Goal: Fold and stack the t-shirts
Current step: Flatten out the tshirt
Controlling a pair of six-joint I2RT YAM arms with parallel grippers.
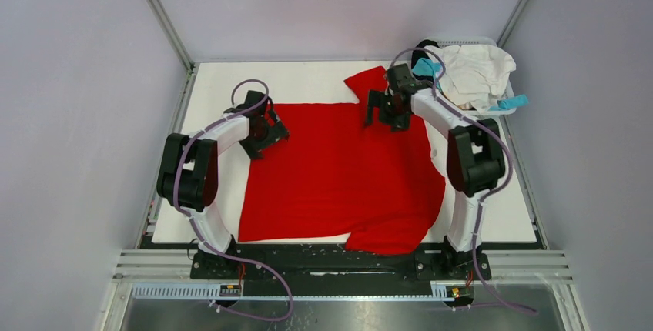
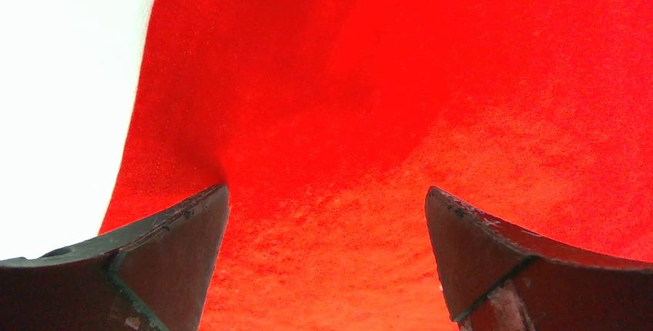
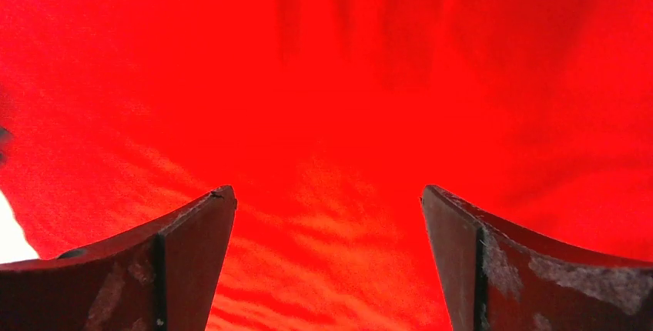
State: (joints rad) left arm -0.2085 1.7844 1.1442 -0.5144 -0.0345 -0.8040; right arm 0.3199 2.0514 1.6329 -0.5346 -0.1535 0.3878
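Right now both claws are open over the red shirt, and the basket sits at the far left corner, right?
No: top external view shows the basket at the far right corner. Left claw and right claw are open over the red shirt.

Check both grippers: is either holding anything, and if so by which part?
Nothing is held. The left gripper and the right gripper are both open, jaws wide apart, low over the flat red t-shirt, with no cloth pinched.

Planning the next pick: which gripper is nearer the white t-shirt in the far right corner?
Right. The right gripper is over the red t-shirt, just left of the white t-shirt; the left gripper is at the red one's far-left corner, farther off.
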